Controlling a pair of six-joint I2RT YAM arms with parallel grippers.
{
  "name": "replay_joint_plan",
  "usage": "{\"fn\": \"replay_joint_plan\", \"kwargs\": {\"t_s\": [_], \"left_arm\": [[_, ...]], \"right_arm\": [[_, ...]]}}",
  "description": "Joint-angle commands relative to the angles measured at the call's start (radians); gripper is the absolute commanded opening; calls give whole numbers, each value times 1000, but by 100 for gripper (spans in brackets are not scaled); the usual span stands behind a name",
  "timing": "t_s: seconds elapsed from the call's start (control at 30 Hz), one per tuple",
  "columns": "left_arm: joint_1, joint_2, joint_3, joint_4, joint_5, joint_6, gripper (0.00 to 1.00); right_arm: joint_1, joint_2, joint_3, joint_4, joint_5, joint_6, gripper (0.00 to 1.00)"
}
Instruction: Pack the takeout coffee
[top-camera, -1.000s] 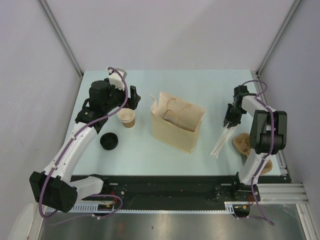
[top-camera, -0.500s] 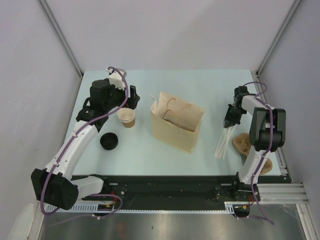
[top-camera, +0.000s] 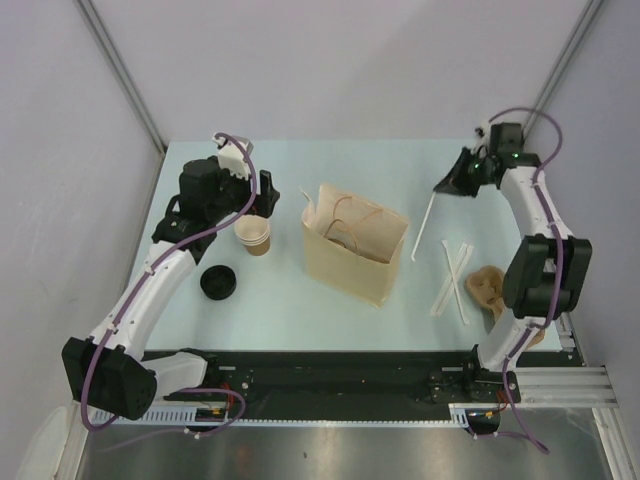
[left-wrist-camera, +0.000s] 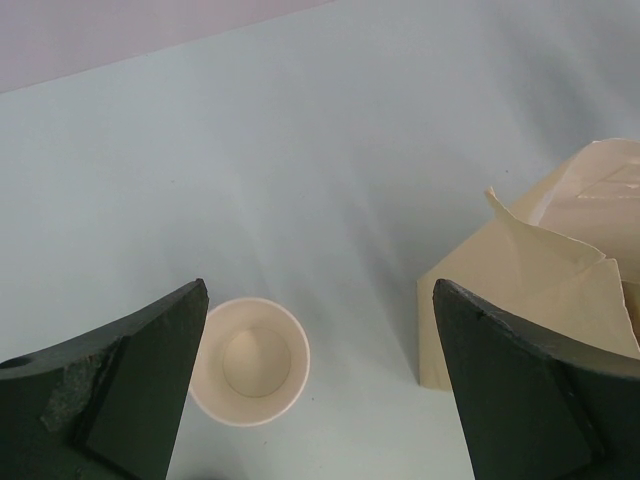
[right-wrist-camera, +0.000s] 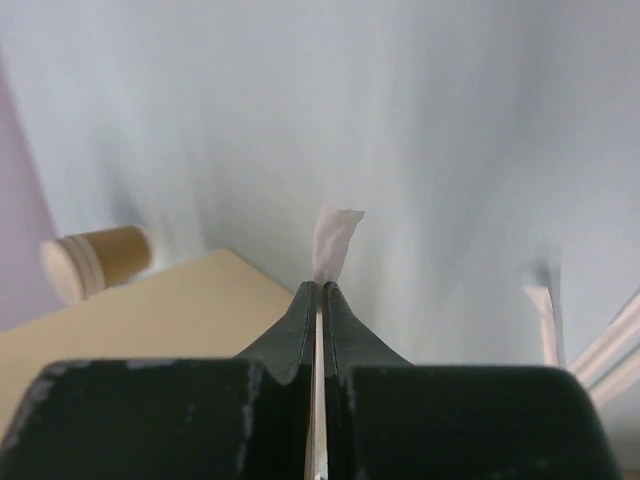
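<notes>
A tan paper coffee cup (top-camera: 255, 236) (left-wrist-camera: 250, 360) stands open and white inside, without a lid, left of the bag. Its black lid (top-camera: 218, 282) lies apart on the table nearer the front. My left gripper (top-camera: 266, 196) (left-wrist-camera: 320, 300) hovers open just behind and above the cup, which sits by the left finger (left-wrist-camera: 140, 380). My right gripper (top-camera: 447, 184) (right-wrist-camera: 320, 287) is raised at the back right, shut on a white paper-wrapped straw (top-camera: 421, 226) (right-wrist-camera: 334, 238) that hangs down toward the table. The cup (right-wrist-camera: 96, 263) shows small in the right wrist view.
A tall tan paper bag (top-camera: 355, 243) (left-wrist-camera: 545, 290) (right-wrist-camera: 140, 320) stands open in the middle. Three more wrapped straws (top-camera: 451, 277) (right-wrist-camera: 545, 322) lie crossed at the right. A brown pulp tray (top-camera: 488, 289) sits by the right arm's base.
My right gripper shut on one straw, lifted it off the table and swung it back and up. Three straws stayed on the table. The left arm stayed put.
</notes>
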Motion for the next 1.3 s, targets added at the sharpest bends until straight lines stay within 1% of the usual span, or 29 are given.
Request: {"fn": "replay_joint_plan", "kwargs": {"t_s": [0.0,0.03,0.07,0.13,0.17,0.2,0.27,0.3,0.33,0.37,0.4,0.43,0.47,0.53,0.57,0.7,0.77,0.8,0.9,1.03,1.17,1.2,1.27], "left_arm": [[10,-38,43,56,14,42,99],[9,-44,40,65,14,42,100],[9,-48,31,85,17,46,100],[9,-55,23,101,22,48,100],[9,-57,17,111,25,46,100],[11,-58,15,116,28,45,99],[11,-57,11,128,37,43,99],[11,-57,11,131,39,40,100],[11,-57,9,136,42,40,99],[11,-58,9,141,42,38,100],[11,-58,9,145,46,40,100],[11,-63,8,153,48,40,99],[11,-66,6,156,48,42,99],[11,-72,-2,167,49,40,99],[11,-78,-5,168,48,38,100],[11,-101,-22,168,42,34,99],[13,-109,-32,170,40,28,99],[11,-117,-37,170,39,28,100],[11,-124,-48,170,39,23,100],[11,-124,-49,167,37,23,99],[11,-121,-43,156,36,26,100],[13,-123,-43,156,36,29,100],[11,-127,-46,153,36,34,99]], "right_arm": [[-66,-206,203,-4,-125,-71,0],[-86,-232,220,0,-153,-114,0],[-111,-257,235,11,-232,-133,0],[-154,-330,271,75,-324,-176,0],[-156,-347,289,100,-407,-183,0],[-148,-367,319,139,-417,-187,0],[-76,-395,362,157,-417,-232,0],[-36,-395,388,135,-409,-258,0],[4,-375,460,114,-402,-283,0],[75,-360,493,90,-379,-336,0],[131,-349,528,47,-360,-355,0],[165,-328,562,34,-348,-375,0],[238,-320,571,26,-324,-427,0],[303,-312,574,25,-293,-466,0],[358,-306,570,34,-270,-479,0],[467,-286,556,33,-233,-538,0],[496,-286,533,49,-213,-555,0],[518,-292,493,69,-201,-559,0],[539,-298,440,167,-170,-547,0],[570,-277,439,215,-162,-532,0],[575,-264,439,192,-211,-527,0],[576,-267,438,178,-245,-532,0],[582,-271,439,117,-279,-562,0]]}}
